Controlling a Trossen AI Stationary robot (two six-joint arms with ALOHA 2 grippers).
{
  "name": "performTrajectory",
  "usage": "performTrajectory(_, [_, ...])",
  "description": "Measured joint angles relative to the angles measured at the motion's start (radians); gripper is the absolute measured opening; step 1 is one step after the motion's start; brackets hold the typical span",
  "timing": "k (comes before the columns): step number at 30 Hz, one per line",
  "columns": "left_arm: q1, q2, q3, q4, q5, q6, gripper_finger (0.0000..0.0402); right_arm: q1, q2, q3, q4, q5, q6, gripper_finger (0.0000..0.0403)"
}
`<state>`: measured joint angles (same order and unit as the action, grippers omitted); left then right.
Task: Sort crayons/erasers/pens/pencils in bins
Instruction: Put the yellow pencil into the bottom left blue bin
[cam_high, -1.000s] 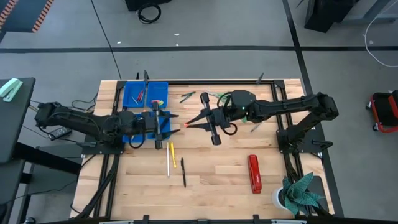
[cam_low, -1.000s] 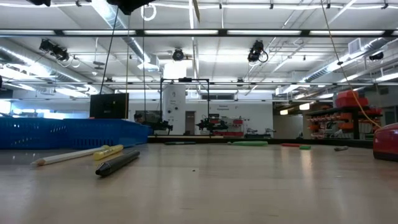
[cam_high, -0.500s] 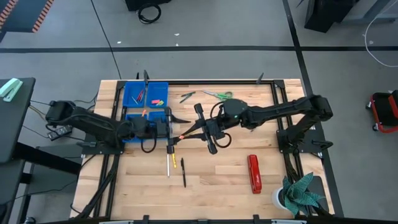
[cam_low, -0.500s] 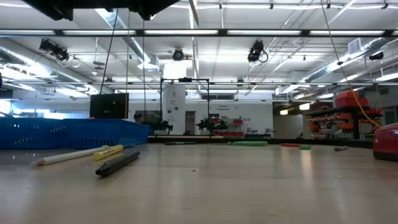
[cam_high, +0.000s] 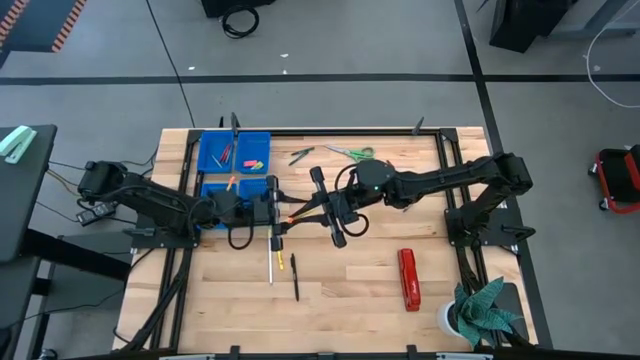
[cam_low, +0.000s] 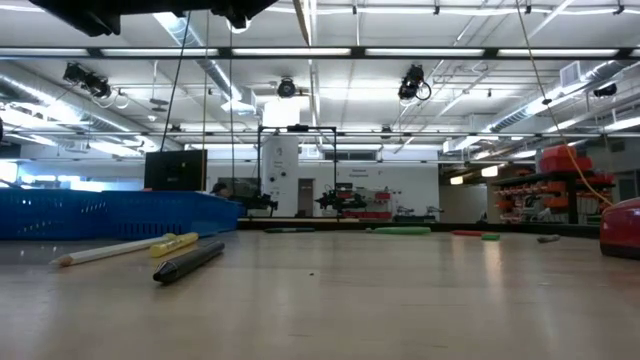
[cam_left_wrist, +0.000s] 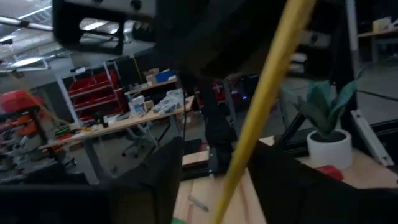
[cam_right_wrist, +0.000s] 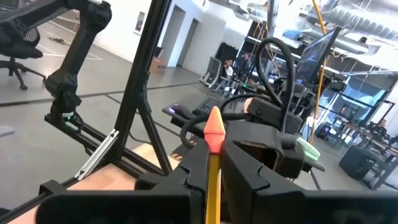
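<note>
Red stapler (cam_high: 408, 280), green-handled scissors (cam_high: 350, 152) — potted plant (cam_high: 478, 312) at the corner.

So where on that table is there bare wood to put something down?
Bare wood lies between the black pen and the red stapler, and left of the white pencil. It is crowded by the blue bins, where both arms meet over a yellow pencil.

I can't read any text, label, brand, number or sign in any view; nothing on the table or in the room is legible.
</note>
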<state>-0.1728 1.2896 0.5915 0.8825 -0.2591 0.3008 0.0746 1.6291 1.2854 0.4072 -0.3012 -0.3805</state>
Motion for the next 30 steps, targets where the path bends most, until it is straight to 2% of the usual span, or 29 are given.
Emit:
performTrajectory(8, [-0.001, 0.0, 0.0, -0.05, -0.007, 0.032, 0.0029, -0.007, 0.0, 0.0, -0.018, 0.03, 0.006, 0.0042])
performTrajectory(17, [0.002, -0.012, 0.0, -0.112, -0.116, 0.056, 0.0031, -0.028, -0.05, 0.0, -0.148, 0.071, 0.01, 0.0042])
performTrajectory(30, [0.002, -0.021, 0.0, -0.141, -0.162, 0.058, 0.0031, -0.035, -0.144, 0.001, -0.377, 0.121, 0.026, 0.0041])
